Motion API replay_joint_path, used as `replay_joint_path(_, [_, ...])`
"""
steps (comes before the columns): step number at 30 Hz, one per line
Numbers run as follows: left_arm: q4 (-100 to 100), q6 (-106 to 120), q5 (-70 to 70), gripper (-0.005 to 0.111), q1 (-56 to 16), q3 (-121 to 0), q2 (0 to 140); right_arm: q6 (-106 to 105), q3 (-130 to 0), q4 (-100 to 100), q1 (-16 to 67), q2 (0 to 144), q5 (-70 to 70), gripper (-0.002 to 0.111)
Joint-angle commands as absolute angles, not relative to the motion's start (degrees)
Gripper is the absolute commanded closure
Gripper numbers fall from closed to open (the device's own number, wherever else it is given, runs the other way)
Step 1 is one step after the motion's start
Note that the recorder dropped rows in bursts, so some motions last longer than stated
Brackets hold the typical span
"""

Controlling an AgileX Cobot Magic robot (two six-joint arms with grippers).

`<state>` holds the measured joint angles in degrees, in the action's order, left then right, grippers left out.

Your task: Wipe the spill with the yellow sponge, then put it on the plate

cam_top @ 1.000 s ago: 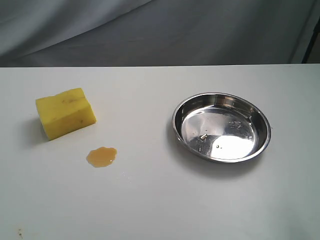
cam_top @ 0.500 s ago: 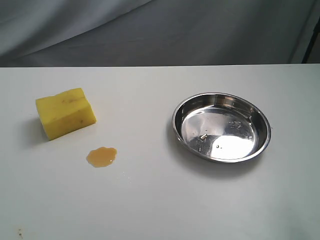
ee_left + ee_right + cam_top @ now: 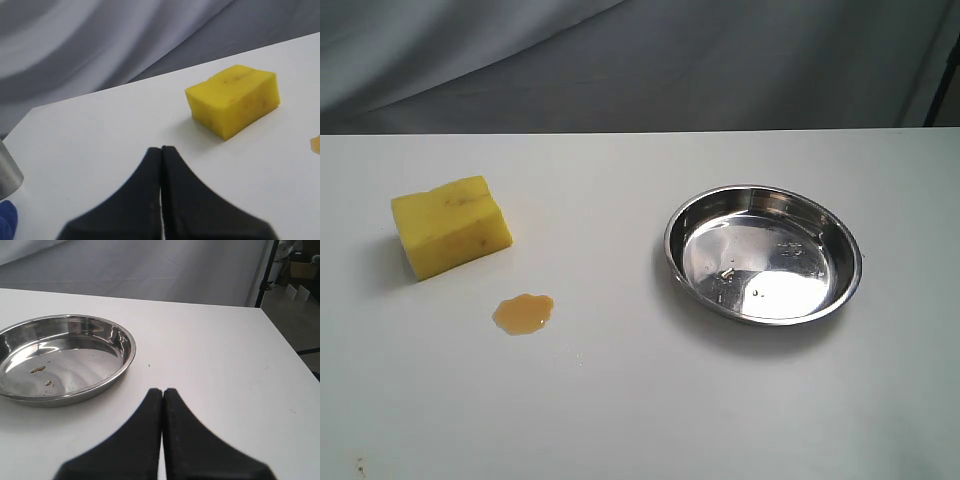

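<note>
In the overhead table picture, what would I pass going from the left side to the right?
sponge → spill → plate

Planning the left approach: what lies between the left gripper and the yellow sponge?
Nothing: the left wrist view shows only bare table between the left gripper and the yellow sponge.

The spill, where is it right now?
In the exterior view the spill lies on the left of the table, just nearer the camera than the yellow sponge without touching it, well left of the plate.
</note>
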<state>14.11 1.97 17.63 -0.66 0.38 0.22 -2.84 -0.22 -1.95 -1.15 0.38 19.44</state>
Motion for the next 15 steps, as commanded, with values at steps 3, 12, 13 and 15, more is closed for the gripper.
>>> replay_joint_path(3, [3.62, -1.08, 9.17, 0.107, -0.93, 0.0, 0.0, -2.57, 0.0, -2.33, -1.07, 0.0, 19.23, 0.108])
replay_joint_path(12, [-4.16, -6.91, -10.2, 0.107, -0.93, 0.0, 0.0, -2.57, 0.0, -2.33, -1.07, 0.0, 19.23, 0.108])
replay_joint_path(13, [-4.16, -7.09, -12.19, 0.107, -0.93, 0.0, 0.0, -2.57, 0.0, -2.33, -1.07, 0.0, 19.23, 0.108])
replay_joint_path(15, [-4.16, -7.09, -15.91, 0.107, -0.93, 0.0, 0.0, -2.57, 0.0, -2.33, -1.07, 0.0, 19.23, 0.108])
